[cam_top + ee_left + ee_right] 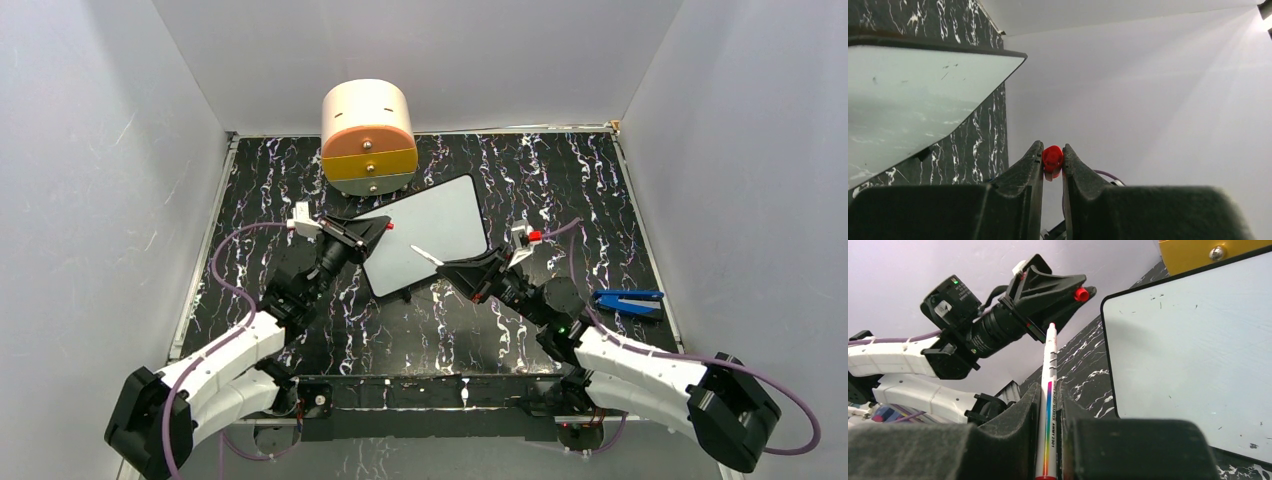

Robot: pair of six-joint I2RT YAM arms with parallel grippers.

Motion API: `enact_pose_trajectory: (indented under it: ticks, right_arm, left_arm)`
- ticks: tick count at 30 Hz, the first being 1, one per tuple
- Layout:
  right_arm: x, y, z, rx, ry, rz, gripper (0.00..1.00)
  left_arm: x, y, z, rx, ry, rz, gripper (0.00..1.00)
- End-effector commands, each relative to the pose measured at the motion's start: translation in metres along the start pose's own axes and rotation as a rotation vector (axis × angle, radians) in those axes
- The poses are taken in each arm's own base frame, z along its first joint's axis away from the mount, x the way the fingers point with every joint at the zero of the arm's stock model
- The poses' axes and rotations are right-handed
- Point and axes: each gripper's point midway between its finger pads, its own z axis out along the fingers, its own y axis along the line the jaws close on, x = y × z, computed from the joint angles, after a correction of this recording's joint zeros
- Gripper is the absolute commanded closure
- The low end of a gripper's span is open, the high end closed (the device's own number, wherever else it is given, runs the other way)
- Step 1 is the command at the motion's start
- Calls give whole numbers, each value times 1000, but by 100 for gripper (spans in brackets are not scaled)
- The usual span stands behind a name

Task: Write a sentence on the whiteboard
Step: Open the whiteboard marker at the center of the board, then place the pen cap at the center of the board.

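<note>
Whiteboard (440,215) sits mid-frame in the top view, flat on the black marbled table (560,200) and turned at a slant, with its upper edge right up against the round drawer unit (367,135) at the top centre. Its face is plain white with just a few tiny dark specks (easiest to spot in the right wrist view). The left gripper (380,228) is at the board's left corner with its fingers pressed together on a small red cap (389,226). The left wrist view shows the cap wedged right at the fingertips, and the board fills the upper left of that frame. The right gripper (452,268) is at the board's lower edge, pinching a white marker (427,256) that sticks out past its fingertips. From above, the marker's far end overlaps the lower part of the board, but I honestly can't tell if the tip is touching the surface or hanging above it. In the right wrist view the marker runs straight up the middle of the frame, with a rainbow stripe and "white board marker" printed down its side. It points toward the left gripper, and the board is off to the right. Over near the right edge of the table there's a blue thing (628,300) lying well apart from everything else, and I can't make out what it is.
</note>
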Motion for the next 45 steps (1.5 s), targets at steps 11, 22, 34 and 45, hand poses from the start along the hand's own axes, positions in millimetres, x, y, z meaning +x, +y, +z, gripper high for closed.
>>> enact_pose_trajectory:
  ticks: [11,22,34,45]
  right_arm:
    - [-19,-20,-13,171,-15,-143,100]
    - [-26,-32,-19,264,1,-201,100]
    - [-29,-36,-23,287,11,-249,100]
    - [-22,-43,-17,301,47,-280,100]
  left_arm:
    - [-82,4,-11,-444,-76,591,100]
    - [-139,76,-29,-905,206,822,100]
    - [-149,197,-50,-1232,461,735,100]
    - [-155,249,-73,-1402,553,690,97]
